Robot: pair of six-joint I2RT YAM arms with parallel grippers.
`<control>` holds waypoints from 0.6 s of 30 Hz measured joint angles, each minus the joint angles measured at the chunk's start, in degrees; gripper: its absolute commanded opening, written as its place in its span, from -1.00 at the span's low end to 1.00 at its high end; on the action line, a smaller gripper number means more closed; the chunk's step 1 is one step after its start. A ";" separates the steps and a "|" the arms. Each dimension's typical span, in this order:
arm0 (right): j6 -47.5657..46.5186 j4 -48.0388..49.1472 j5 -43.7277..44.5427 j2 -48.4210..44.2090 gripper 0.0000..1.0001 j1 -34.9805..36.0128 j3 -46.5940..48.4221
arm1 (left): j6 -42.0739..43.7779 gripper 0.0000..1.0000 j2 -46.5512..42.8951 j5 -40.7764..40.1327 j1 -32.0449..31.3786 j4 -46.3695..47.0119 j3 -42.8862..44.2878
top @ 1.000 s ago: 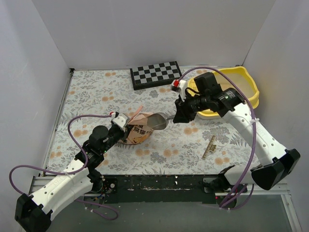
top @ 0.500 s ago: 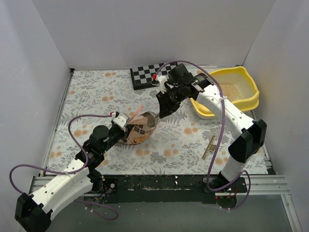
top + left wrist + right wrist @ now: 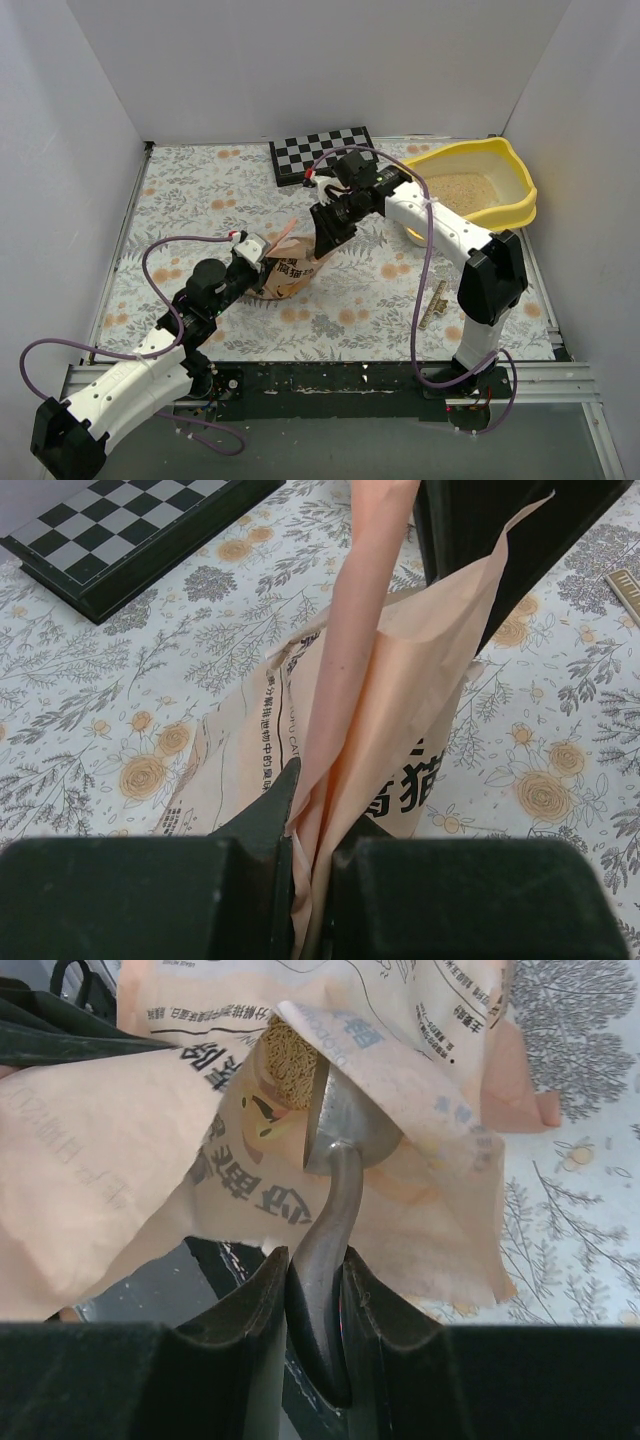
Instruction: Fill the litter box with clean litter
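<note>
Findings, taken from the near edge of the table (image 3: 200, 190) outward in the overhead view.

1. Near edge, 7 o'clock: the left arm reaches up toward the table centre. The left gripper (image 3: 310, 830) has its jaws pressed together on a fold at the rim of the bag (image 3: 400, 710). Its wrist view shows the peach-coloured paper pinched between both fingers and standing up from them. The bag sits just left of centre, printed with dark characters.

2. Centre: the right arm arches back from the 5 o'clock corner and comes down on the bag mouth from the 1 o'clock side. The right gripper (image 3: 315, 1280) is partly closed on the handle of the scoop (image 3: 345, 1130), both fingers tight against the metal stem. The scoop bowl is inside the bag opening, against tan granules visible there.

3. About 4 o'clock: a flat ruler-like strip (image 3: 434, 304) lies loose on the floral cloth, well apart from the bag.

4. Far edge, 12 o'clock: the checkerboard (image 3: 322, 153) lies flat, just beyond the right wrist.

5. Far right, 2 o'clock: the litter box (image 3: 520, 195), a yellow tub, sits against the right wall. Clean litter (image 3: 465, 188) covers its floor in a pale layer. The box is well apart from both grippers.
</note>
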 measured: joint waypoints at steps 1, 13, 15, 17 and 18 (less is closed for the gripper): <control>0.74 2.08 -1.42 0.42 -0.97 0.00 -1.64 | 0.00 -1.00 -0.04 0.00 0.00 -0.02 0.00; 16.15 38.42 -20.13 -2.19 -0.97 -3.56 -27.65 | -0.02 -1.00 0.28 1.07 -0.07 -0.52 0.00; 19.43 44.52 -22.16 -2.21 -0.97 -3.93 -30.69 | 0.02 -1.00 0.52 1.27 -0.20 -0.61 0.00; 22.45 49.90 -23.69 -2.32 -0.97 -4.20 -33.05 | 0.00 -1.00 0.61 1.36 -0.26 -0.61 0.00; 24.22 52.81 -24.33 -2.43 -0.97 -4.31 -34.32 | 0.02 -1.00 0.61 1.40 -0.26 -0.61 0.00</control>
